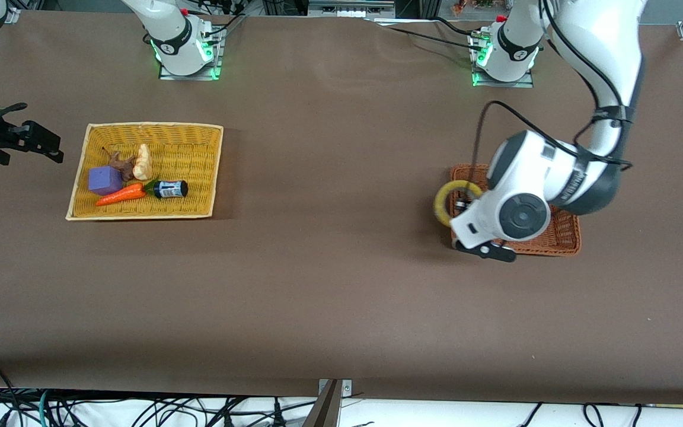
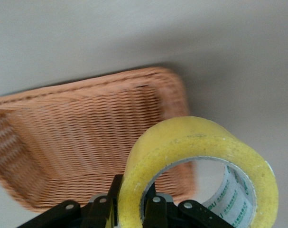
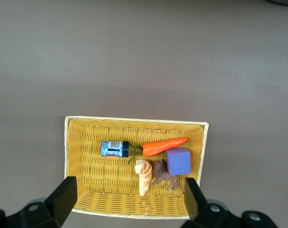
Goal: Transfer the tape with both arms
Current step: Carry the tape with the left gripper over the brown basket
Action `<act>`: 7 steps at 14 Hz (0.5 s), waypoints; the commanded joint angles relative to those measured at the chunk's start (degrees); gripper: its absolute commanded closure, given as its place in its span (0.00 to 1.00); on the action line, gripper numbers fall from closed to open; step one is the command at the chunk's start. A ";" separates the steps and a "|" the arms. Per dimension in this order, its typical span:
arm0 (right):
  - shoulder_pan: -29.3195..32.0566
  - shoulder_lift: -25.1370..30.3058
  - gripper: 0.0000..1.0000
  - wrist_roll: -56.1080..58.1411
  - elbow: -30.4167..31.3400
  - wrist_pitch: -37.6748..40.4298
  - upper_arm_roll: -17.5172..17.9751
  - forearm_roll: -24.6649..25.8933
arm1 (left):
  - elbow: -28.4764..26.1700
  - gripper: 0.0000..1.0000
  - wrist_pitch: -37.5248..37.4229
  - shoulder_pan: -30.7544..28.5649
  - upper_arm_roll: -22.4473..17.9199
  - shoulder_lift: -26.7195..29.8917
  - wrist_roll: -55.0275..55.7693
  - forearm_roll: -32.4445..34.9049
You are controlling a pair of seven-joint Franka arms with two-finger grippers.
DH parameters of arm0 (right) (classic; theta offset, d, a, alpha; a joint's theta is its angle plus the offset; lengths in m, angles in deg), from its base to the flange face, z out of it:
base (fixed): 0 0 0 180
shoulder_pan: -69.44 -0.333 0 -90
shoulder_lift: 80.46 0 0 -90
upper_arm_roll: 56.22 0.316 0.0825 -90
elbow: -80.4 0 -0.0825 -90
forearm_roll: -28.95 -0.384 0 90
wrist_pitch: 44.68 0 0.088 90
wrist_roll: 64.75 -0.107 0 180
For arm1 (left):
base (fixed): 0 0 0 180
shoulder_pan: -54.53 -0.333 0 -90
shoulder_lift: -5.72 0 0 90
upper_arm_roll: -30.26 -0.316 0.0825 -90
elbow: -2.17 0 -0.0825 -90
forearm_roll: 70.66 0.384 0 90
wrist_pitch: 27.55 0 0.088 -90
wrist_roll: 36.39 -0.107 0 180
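Brown tabletop [image 1: 341,284] carries the tape [image 1: 443,201], lifted over the orange-brown wicker basket [image 1: 561,234] with the left gripper [image 2: 134,209] jaws clenched on its wall, while the right gripper [image 3: 129,202] waits, jaws spread, over the yellow basket [image 1: 199,172] of toys.

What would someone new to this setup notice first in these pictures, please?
Most striking is the yellow tape, gripped on its rim by the left hand and held over the edge of the brown basket at the left arm's end of the table. Next comes the yellow basket at the right arm's end, with a carrot, purple cube and small bottle; the open right hand hangs above it.
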 commanded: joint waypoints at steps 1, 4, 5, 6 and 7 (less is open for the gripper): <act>0.41 -0.74 0.00 1.00 -1.66 0.95 0.04 -0.42 | -5.66 0.98 0.13 -1.63 1.23 0.79 -3.09 5.34; 0.41 -0.74 0.00 1.00 -1.66 0.95 0.04 -0.42 | -12.07 0.95 6.17 -4.18 1.23 0.61 -4.58 5.61; 0.41 -0.83 0.00 1.00 -1.66 0.95 0.04 -0.42 | -13.31 0.57 7.94 -4.97 1.14 0.44 -4.50 5.61; 0.41 -0.74 0.00 1.00 -1.66 0.95 0.13 -0.42 | -13.58 0.01 8.65 -5.94 1.23 0.18 -4.59 5.61; 0.41 -0.74 0.00 1.00 -1.66 1.04 0.04 -0.42 | -13.41 0.00 8.49 -7.08 1.40 0.26 -4.59 5.52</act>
